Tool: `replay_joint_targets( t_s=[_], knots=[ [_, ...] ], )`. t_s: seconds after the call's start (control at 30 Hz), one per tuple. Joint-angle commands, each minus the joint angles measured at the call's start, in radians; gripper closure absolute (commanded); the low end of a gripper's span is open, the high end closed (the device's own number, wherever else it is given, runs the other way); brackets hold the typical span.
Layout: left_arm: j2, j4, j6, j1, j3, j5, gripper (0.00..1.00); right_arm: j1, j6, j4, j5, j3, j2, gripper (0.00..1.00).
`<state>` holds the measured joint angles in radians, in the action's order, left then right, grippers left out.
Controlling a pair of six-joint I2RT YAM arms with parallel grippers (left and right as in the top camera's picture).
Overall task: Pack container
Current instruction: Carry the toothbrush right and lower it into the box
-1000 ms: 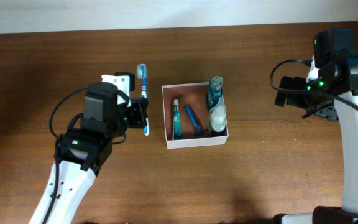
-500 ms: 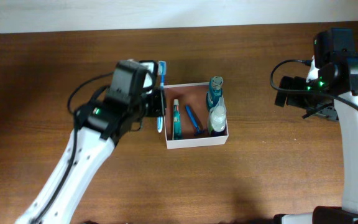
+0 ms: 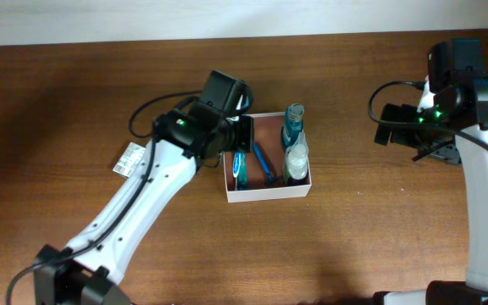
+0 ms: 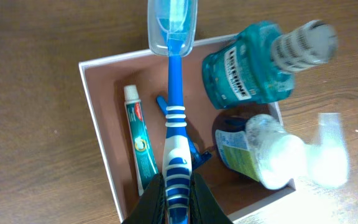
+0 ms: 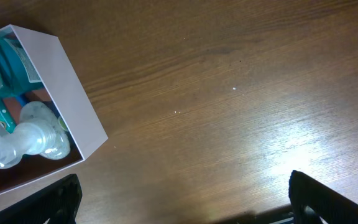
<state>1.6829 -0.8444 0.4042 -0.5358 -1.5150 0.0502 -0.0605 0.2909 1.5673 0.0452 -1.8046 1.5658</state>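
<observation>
The container (image 3: 269, 192), a square white-walled box with a reddish-brown inside, sits mid-table. It holds a toothpaste tube (image 3: 241, 172), a blue razor (image 3: 265, 163), a blue mouthwash bottle (image 3: 293, 124) and a clear bottle (image 3: 296, 159). My left gripper (image 3: 242, 135) hovers over the container's left part. In the left wrist view it (image 4: 178, 200) is shut on the handle of a blue-white toothbrush (image 4: 174, 118), whose capped head points past the far wall of the container (image 4: 95, 124). My right gripper (image 5: 185, 205) is open and empty, over bare table to the right of the container (image 5: 67, 87).
A small green-white packet (image 3: 129, 158) lies on the table left of the container, beside my left arm. The table's far edge runs along the top of the overhead view. My right arm (image 3: 451, 93) stands at the far right.
My left gripper has carried the toothbrush rightward, from left of the container to over its left part. The packet it covered now shows. The right arm has not moved.
</observation>
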Motion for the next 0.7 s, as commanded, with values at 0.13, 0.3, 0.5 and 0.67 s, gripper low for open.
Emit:
replay_joint_targets(
  t_s=[0.13,0.3,0.5,0.67],
  knots=[
    [0.095,-0.001,0.174,-0.001,-0.021,-0.021,0.99,-0.006,0.001,-0.001,0.012,-0.013,-0.017,0.02],
    [0.163,0.02,0.188,-0.001,-0.021,-0.021,0.99,-0.006,0.001,0.0,0.012,-0.013,-0.016,0.02],
    [0.209,0.021,0.188,-0.001,-0.021,-0.056,0.99,-0.006,0.001,-0.001,0.012,-0.013,-0.017,0.02],
    [0.229,0.021,0.188,-0.001,-0.021,-0.077,0.99,-0.006,0.002,-0.001,0.012,-0.013,-0.016,0.02]
  ],
)
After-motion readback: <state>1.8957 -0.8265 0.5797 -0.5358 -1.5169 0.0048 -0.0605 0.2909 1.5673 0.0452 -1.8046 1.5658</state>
